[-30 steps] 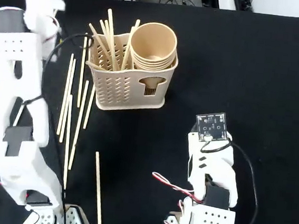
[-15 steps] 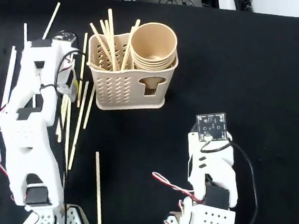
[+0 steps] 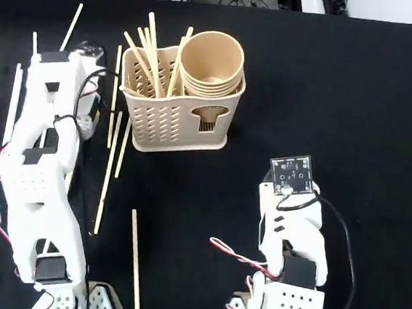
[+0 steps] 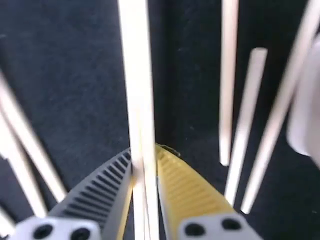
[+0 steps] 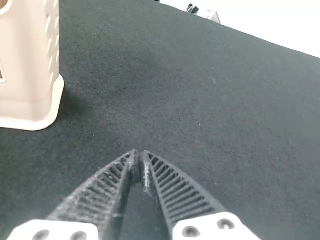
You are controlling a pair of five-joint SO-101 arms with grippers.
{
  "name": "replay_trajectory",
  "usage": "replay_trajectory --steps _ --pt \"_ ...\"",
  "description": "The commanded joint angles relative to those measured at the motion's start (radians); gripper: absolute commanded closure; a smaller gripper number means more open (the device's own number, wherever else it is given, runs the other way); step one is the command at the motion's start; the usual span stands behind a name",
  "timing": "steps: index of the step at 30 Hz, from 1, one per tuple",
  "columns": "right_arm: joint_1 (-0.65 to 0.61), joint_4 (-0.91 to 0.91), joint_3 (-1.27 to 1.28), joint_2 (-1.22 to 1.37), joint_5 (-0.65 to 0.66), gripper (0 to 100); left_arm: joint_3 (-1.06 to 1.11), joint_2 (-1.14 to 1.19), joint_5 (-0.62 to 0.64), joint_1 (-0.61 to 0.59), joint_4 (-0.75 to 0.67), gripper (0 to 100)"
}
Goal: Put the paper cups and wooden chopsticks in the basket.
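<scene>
Left pincer [image 4: 144, 167] tight on chopstick [image 4: 136, 75]; basket [image 3: 176, 126] with cups [image 3: 211, 60], chopsticks [image 3: 151, 54].

High view downward, wrist views close, right shares basket [image 3: 176, 126]

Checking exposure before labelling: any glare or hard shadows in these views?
High view: even light, no glare on the black table. Right wrist view: soft shadow beside the basket, bright white strip beyond the table. Left wrist view: no hard shadow around the chopstick in the left pincer.
</scene>
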Motion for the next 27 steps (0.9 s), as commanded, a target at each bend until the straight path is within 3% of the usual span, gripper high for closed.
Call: replay_trajectory --steps 1,4,8,18,27 --pt "-0.009 -0.017 -0.004 -0.010 0.008 98.5 0.008 -0.238 0.040 0.010 0.015 97" --pt "-0.009 -0.017 -0.004 -0.010 0.008 98.5 0.084 -0.391 0.057 0.010 -0.003 97" --pt "-0.011 -0.017 -0.004 -0.010 0.008 98.5 0.257 -0.618 0.091 0.010 -0.140 97" --pt "-0.012 -0.017 -0.004 -0.010 0.008 98.5 0.746 -1.244 0.270 0.015 -0.750 97" --pt "-0.012 -0.017 -0.004 -0.010 0.008 98.5 0.918 -1.659 0.285 0.180 -0.971 97"
